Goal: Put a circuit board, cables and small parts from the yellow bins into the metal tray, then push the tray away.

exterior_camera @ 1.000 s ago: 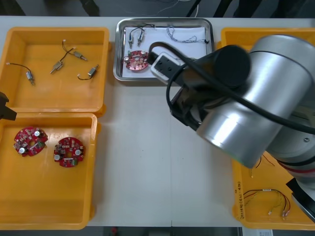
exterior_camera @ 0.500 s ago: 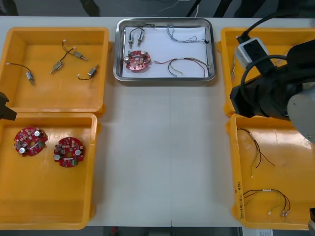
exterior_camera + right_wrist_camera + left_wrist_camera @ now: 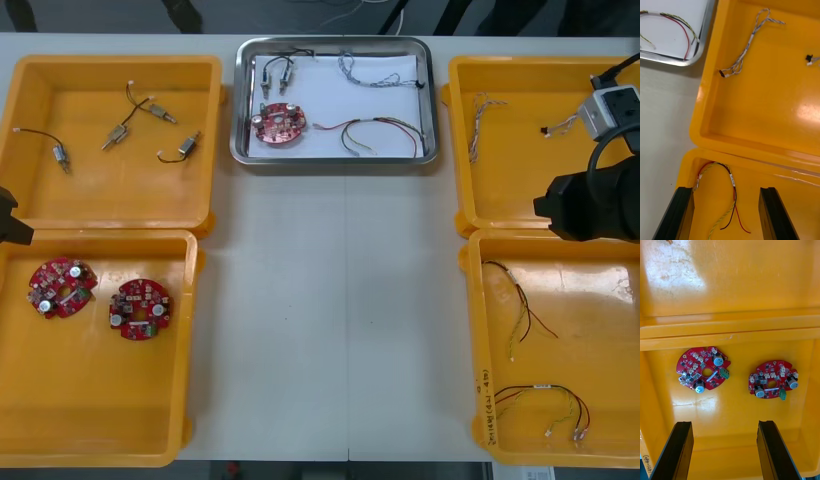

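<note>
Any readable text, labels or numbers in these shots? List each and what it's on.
"(41-48)", handwritten on the near left bin's rim; middle characters uncertain.
Similar writing on the near right bin's rim: too small to read.
White tag on the red and yellow cable: unreadable.
Print on the circuit boards: too small to read.

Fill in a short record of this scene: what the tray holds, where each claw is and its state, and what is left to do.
Metal tray: between the far bins; holds circuit board, small metal parts, twisted cable, red and yellow cable
Left claw: open, empty, over two boards in near left bin
Right claw: open, empty, over loose cable in near right bin
Left to do: probably pushing the tray away
</note>
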`<action>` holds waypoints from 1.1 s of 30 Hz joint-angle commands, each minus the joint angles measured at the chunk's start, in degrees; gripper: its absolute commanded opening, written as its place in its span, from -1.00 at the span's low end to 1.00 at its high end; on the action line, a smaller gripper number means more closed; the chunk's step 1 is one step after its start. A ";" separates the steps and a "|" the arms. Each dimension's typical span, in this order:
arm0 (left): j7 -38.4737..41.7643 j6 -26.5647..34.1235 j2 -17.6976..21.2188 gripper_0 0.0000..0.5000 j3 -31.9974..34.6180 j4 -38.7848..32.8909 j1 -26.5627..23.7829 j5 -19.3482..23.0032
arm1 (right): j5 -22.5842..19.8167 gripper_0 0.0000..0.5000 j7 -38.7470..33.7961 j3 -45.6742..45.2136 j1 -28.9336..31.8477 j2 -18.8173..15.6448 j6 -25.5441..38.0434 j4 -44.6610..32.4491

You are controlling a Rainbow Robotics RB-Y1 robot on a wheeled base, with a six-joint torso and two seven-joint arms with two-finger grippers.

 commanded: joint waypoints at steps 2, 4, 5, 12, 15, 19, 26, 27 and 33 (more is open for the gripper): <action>0.54 0.36 2.68 1.00 1.53 -1.53 0.63 -0.30 | -1.75 1.00 1.64 -4.39 1.74 -3.31 0.17 3.74; 0.54 0.36 2.68 1.00 1.53 -1.53 0.63 -0.30 | -1.75 1.00 1.72 -4.74 1.83 -3.93 0.17 5.15; 0.54 0.36 2.68 1.00 1.53 -1.53 0.63 -0.30 | -1.84 1.00 1.90 -5.00 1.92 -4.28 0.17 6.11; 0.54 0.36 2.68 1.00 1.53 -1.53 0.63 -0.30 | -2.37 1.00 2.34 -7.02 3.59 -5.69 0.17 9.89; 0.54 0.36 2.68 1.00 1.53 -1.53 0.63 -0.30 | -2.37 1.00 2.34 -7.82 4.56 -6.30 0.17 10.68; 0.54 0.36 2.68 1.00 1.53 -1.53 0.63 -0.30 | -2.28 1.00 2.34 -9.13 5.52 -7.44 0.17 12.00; 0.54 0.36 2.68 1.00 1.53 -1.53 0.63 -0.30 | -2.37 1.00 2.16 -11.24 6.84 -8.50 0.17 14.38; 0.54 0.36 2.68 1.00 1.53 -1.53 0.63 -0.30 | -2.46 1.00 1.99 -11.33 6.93 -8.50 0.17 14.46; 0.54 0.36 2.68 1.00 1.53 -1.53 0.63 -0.30 | -2.81 1.00 1.81 -11.07 6.93 -8.41 0.17 14.55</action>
